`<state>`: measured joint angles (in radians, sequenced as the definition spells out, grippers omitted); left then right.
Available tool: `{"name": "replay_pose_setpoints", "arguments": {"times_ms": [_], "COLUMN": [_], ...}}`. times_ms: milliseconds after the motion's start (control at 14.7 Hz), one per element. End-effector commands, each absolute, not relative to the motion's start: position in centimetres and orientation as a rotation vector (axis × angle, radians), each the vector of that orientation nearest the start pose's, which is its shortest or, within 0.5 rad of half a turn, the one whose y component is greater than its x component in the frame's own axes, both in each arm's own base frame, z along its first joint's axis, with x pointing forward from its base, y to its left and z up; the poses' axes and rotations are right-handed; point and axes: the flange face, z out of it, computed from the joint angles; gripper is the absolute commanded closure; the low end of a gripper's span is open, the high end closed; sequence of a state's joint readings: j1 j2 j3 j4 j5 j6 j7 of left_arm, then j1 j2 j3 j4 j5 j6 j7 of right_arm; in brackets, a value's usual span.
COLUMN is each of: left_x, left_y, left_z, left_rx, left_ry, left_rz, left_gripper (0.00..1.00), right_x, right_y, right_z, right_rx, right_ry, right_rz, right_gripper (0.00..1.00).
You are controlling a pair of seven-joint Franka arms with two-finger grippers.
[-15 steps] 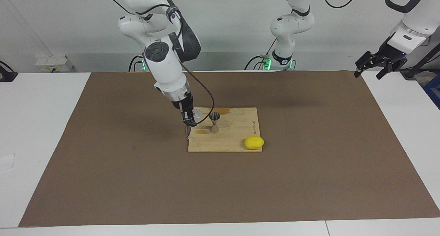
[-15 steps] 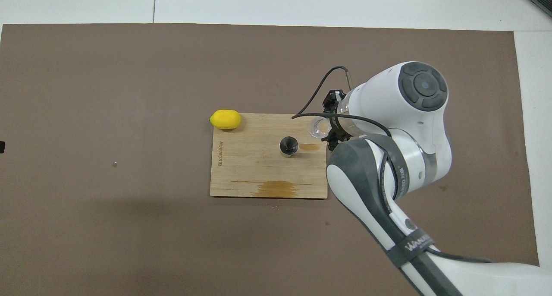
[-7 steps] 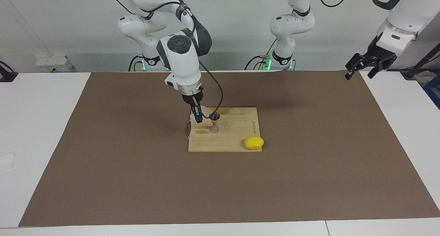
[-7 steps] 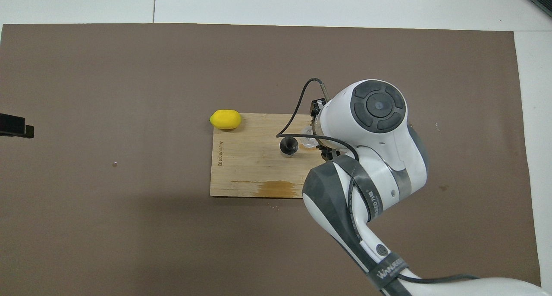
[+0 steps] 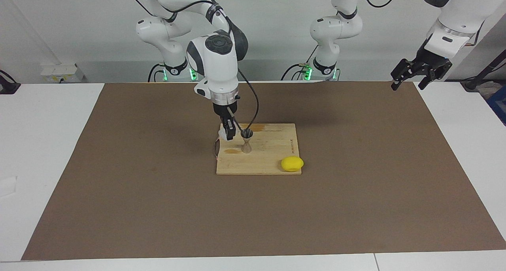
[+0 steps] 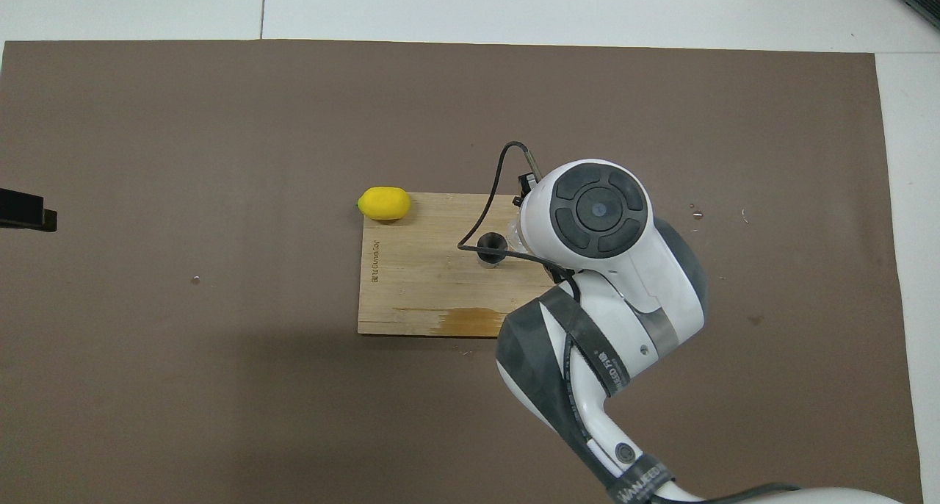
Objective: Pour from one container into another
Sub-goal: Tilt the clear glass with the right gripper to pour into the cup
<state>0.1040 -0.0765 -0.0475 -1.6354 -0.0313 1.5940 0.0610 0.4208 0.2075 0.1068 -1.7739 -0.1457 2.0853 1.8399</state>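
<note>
The metal jigger (image 5: pixel 246 141) (image 6: pixel 491 248) stands upright on the wooden board (image 5: pixel 272 154) (image 6: pixel 418 291). My right gripper (image 5: pixel 228 133) hangs well above the board, right beside the jigger's top, on the side toward the right arm's end of the table. It is shut on the clear glass cup (image 6: pixel 515 228). Only a sliver of the cup shows past the wrist in the overhead view, and its tilt cannot be told. My left gripper (image 5: pixel 413 74) (image 6: pixel 26 211) is open and empty, raised over the mat's edge at the left arm's end.
A yellow lemon (image 5: pixel 292 163) (image 6: pixel 384 203) lies at the board's corner farthest from the robots, toward the left arm's end. A wet stain (image 6: pixel 470 320) marks the board's edge nearest the robots. The brown mat (image 5: pixel 355 207) covers the table.
My right gripper has carried the glass cup from the board's edge inward until it is right beside the jigger's top. My left gripper has drifted slightly inward and upward.
</note>
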Motion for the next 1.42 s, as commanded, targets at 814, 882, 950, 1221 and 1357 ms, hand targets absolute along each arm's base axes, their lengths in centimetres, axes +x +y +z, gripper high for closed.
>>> {"name": "replay_pose_setpoints", "arguments": {"times_ms": [814, 882, 950, 1221, 1357], "left_x": [54.1, 54.2, 54.2, 54.3, 54.4], "left_y": [2.1, 2.4, 2.7, 2.8, 2.9], "left_z": [64.2, 64.2, 64.1, 64.0, 64.0], "left_rx": [-3.142, -3.139, -3.138, -3.137, -3.134], "left_ry": [0.012, 0.005, -0.003, -0.005, -0.005], "left_rz": [-0.12, -0.137, -0.145, -0.159, -0.168], "left_gripper": [0.0, 0.0, 0.0, 0.0, 0.0], "right_x": [52.9, 52.9, 53.0, 53.5, 53.6], "right_y": [34.4, 34.4, 34.4, 34.3, 34.0], "right_z": [43.5, 43.5, 43.7, 44.1, 44.2], "right_rx": [-2.659, -2.658, -2.657, -2.642, -2.628], "right_ry": [1.62, 1.62, 1.619, 1.641, 1.664], "right_rz": [-0.56, -0.561, -0.56, -0.537, -0.509], "right_gripper": [1.0, 1.0, 1.0, 1.0, 1.0]}}
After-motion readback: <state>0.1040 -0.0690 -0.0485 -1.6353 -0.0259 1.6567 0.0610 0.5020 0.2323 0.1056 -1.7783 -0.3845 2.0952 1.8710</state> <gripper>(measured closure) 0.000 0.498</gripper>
